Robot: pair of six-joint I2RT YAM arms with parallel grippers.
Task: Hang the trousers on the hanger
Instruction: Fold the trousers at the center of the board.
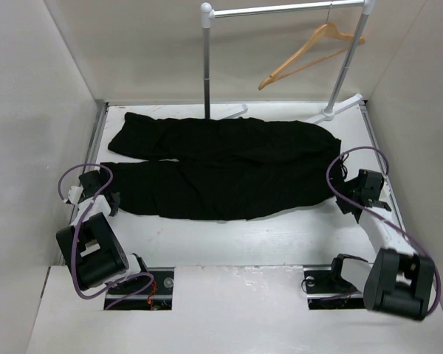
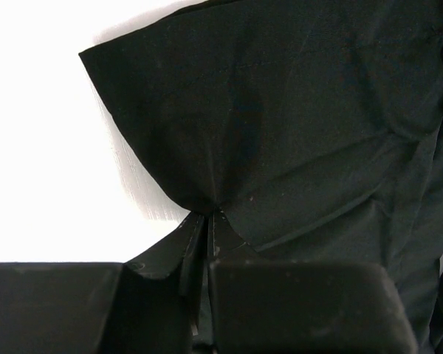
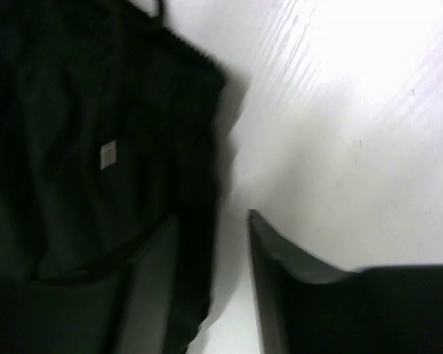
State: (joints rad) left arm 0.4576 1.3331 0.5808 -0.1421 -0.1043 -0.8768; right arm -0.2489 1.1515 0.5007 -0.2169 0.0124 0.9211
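L gripper [image 1: 112, 202], lower left of the top view: jaws shut on a pinch of the trousers [image 1: 221, 166] at the near leg's hem. Your L wrist view shows cloth tenting into the tips. R gripper [image 1: 345, 198], mid right: jaws apart, waistband edge btwn them, one finger against cloth, the other over bare table [image 1: 229, 236]; no clamp yet. Trousers lie flat, long axis left-right across the frame, legs left, waist right. Hanger [image 1: 310, 53] hangs upper right on the rail [image 1: 280, 10], well beyond the waist end, so R arm is nearer. R wrist view is blurry; you can't tell whether that finger is over or under the cloth.
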